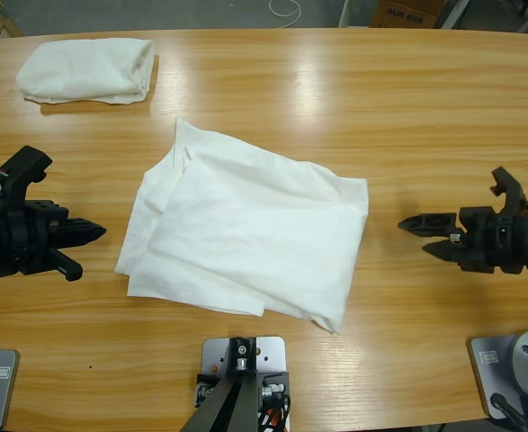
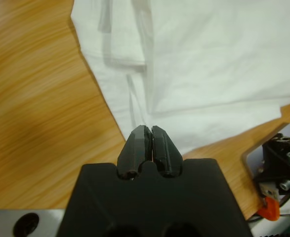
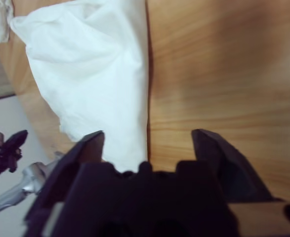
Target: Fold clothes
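Down at the near side, the shirt (image 1: 246,238) lies half-folded in the middle of the desk (image 1: 407,117), its long axis running on a slant from far-left to near-right, one corner pointing toward the near edge. Left claw (image 1: 97,232) sits low at the left, jaws pressed together, holding nothing, tip aimed straight at the shirt's left hem and just beside it; the left wrist view has that hem (image 2: 135,118) right past the closed tips. Right claw (image 1: 416,236) over at the right is spread wide, also with nothing in it, facing the shirt's right edge with a strip of bare wood between them, so the left one looks the nearer of the 2. In the right wrist view the shirt edge (image 3: 130,98) lines up with the middle of the gap between the jaws. My read: the coming fold turns on each claw taking its own side.

Farther back, a second shirt (image 1: 88,70) rests already folded at the far-left corner, well apart. The wood is smooth and glossy. Beyond the far edge, a box (image 1: 407,13) and a white cable (image 1: 286,7).
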Robot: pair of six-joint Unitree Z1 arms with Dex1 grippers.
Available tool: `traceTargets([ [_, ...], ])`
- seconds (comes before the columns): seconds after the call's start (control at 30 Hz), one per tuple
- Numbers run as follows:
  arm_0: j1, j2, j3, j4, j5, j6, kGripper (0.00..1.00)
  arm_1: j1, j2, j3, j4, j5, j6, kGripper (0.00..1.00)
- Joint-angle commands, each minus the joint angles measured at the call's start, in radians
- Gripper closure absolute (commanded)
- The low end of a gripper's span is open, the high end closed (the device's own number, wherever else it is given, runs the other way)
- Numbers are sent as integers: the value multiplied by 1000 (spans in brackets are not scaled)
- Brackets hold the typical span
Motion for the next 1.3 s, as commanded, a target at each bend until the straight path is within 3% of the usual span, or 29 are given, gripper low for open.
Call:
traceTargets([
  [0.03,-4,-21,-35,115,13,21,1000,82,170,169,-339,55,175,0],
  [0.3,-4,-73,-68,224,13,21,1000,171,513,343,-887,79,194,4],
  [0.6,-4,-80,-81,247,20,22,1000,228,753,347,-1160,105,202,27],
  [0.73,-4,-93,-69,249,22,21,1000,254,892,355,-1312,104,216,191],
  [0.87,-4,-103,-49,250,25,18,1000,263,896,355,-1347,84,213,769],
  [0.93,-4,-99,-47,249,27,17,1000,263,878,355,-1348,53,213,990],
  [1.17,-4,-97,-42,246,32,15,1000,275,811,355,-1341,43,112,1000],
  [1.3,-4,-104,-29,245,32,13,1000,275,674,355,-1152,-32,66,1000],
])
